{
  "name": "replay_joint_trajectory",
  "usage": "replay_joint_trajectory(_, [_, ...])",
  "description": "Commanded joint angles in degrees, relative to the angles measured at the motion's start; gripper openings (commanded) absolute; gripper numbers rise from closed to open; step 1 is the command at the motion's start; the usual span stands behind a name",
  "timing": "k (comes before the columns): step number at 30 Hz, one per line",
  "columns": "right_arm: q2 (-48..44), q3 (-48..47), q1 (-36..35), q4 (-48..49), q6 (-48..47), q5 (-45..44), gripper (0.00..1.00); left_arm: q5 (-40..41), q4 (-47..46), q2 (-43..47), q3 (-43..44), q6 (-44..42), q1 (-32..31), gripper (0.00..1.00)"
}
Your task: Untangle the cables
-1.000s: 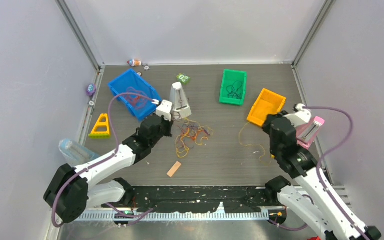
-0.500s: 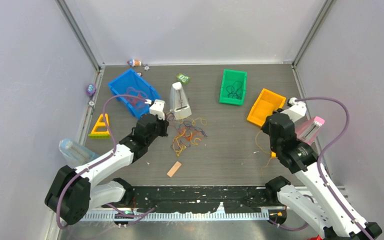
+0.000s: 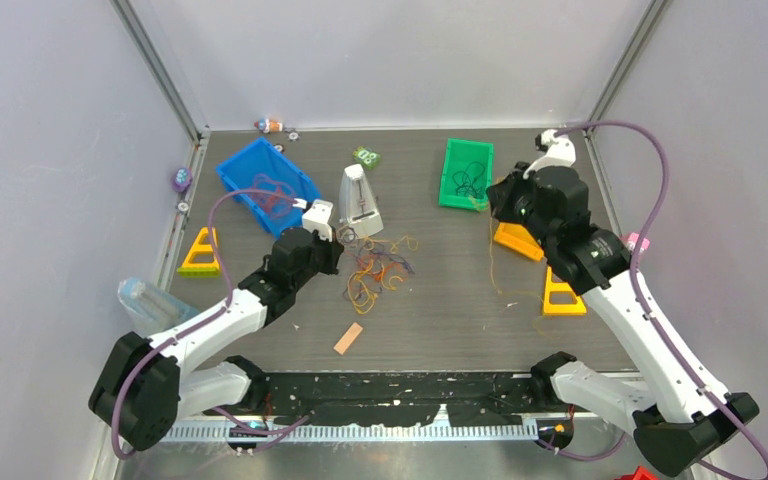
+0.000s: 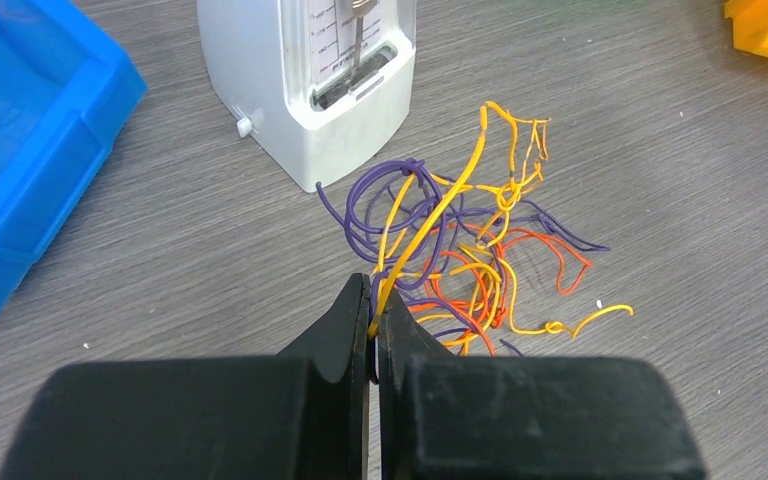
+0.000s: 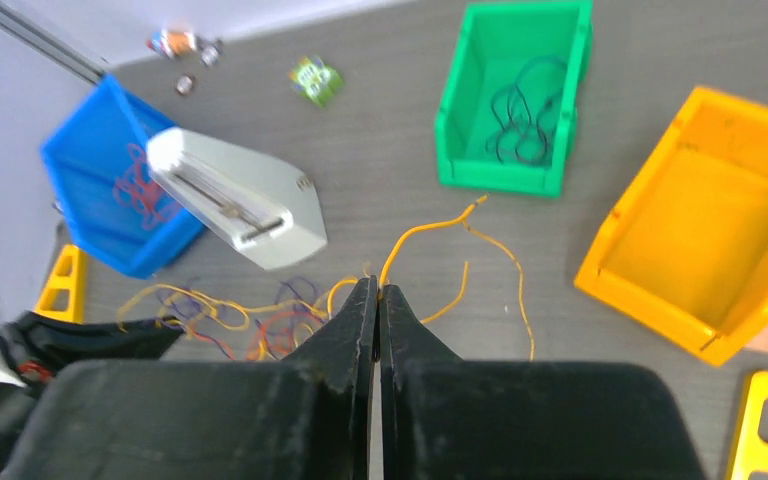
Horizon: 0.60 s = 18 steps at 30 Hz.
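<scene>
**A:** Where has the right arm gone? A second ago it sat low by the right edge of the tabletop (image 3: 440, 310).

**B:** It has swung up and inward. It now reaches over the orange bin (image 5: 705, 225), close to the green bin (image 5: 500, 182). With the arm gone from there, a yellow triangular frame (image 3: 560, 292) shows on the right that was covered before.

**A:** And the right end effector (image 5: 377, 290)?

**B:** Clenched, with a loose yellow strand (image 5: 430, 229) pinched at the tips. Earlier that strand lay curled on the tabletop in front of the orange bin. Now its upper part is lifted, and the rest trails down to the surface between the two arms.

**A:** Has the left side changed?

**B:** Only a little. The left end effector (image 4: 372, 300) has drawn back slightly from the white metronome (image 3: 360, 200) toward its own base. It is clamped on a yellow cable (image 4: 440, 207) that rises out of the tangle of cables (image 4: 470, 270).

**A:** Where is that tangle?

**B:** On the tabletop just in front of the metronome, right at the left fingertips. It is a knot of purple, yellow and orange-red loops. It has shifted a touch toward the left arm and looks pulled tighter than a second ago.

**A:** And the bins?

**B:** They have not moved. The blue bin (image 4: 55, 165) holds red cables and the green one holds dark cables. The orange bin's inside looks bare.
</scene>
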<state>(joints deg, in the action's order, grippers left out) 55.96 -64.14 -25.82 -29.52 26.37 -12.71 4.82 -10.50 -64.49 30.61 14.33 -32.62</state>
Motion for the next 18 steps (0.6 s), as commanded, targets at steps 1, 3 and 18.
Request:
replay_joint_trajectory(1, [0.8,-6.7,0.0,0.4,-3.9,0.0,0.05,-0.8,-3.1,1.5,0.1,-0.9,-0.3,0.00])
replay_joint_trajectory(3, [0.4,-5.5,-0.1,0.0,-4.0,-0.8,0.05,-0.9,-3.1,1.6,0.1,-1.0,-0.3,0.00])
replay_joint_trajectory(18, [-6.8,23.8,0.0,-1.9,1.4,-12.8,0.98,-2.1,-3.2,1.0,0.5,-0.9,-0.5,0.00])
